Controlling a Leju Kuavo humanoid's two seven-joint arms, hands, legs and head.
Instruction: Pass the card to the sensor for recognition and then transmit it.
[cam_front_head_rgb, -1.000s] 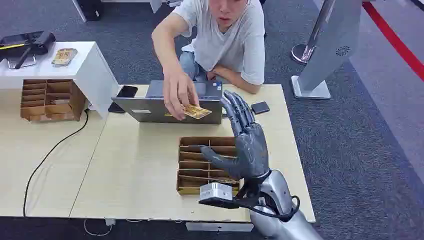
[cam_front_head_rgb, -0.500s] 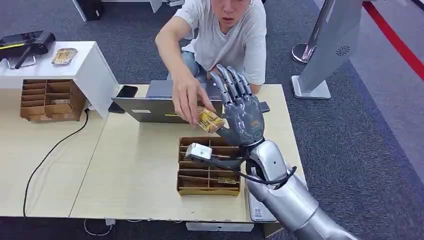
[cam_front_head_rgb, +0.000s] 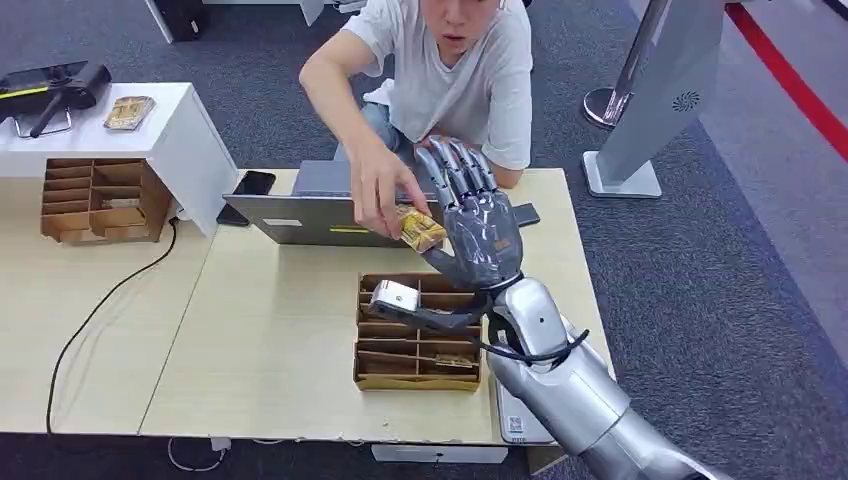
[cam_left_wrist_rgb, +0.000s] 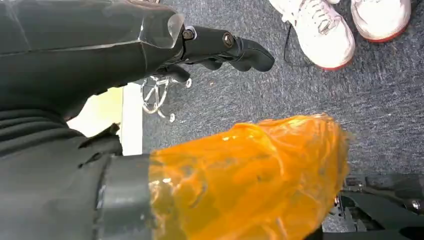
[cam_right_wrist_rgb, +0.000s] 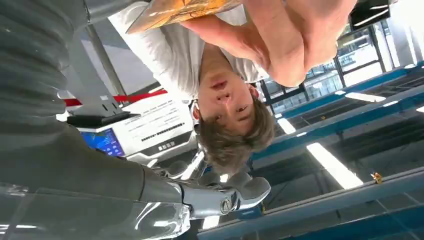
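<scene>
The right hand (cam_front_head_rgb: 478, 232) is waiting, fingers spread and holding nothing, beside the person's hand (cam_front_head_rgb: 378, 196) offering the card (cam_front_head_rgb: 419, 229); thin, stiff, slick, probably best pinched at its free edge.

An office-like hall: grey carpet (cam_front_head_rgb: 700, 280), wooden desk (cam_front_head_rgb: 270, 330), laptop (cam_front_head_rgb: 320, 215), ceiling strip lights (cam_right_wrist_rgb: 332, 165).

I observe a grey laptop (cam_front_head_rgb: 330, 205) at twelve o'clock on my table (cam_front_head_rgb: 250, 340), with a black phone (cam_front_head_rgb: 245, 190) beside it at eleven o'clock. A compartmented cardboard organiser (cam_front_head_rgb: 415, 335) lies centre; another (cam_front_head_rgb: 95, 200) stands at ten o'clock under a white stand (cam_front_head_rgb: 175, 135).
</scene>
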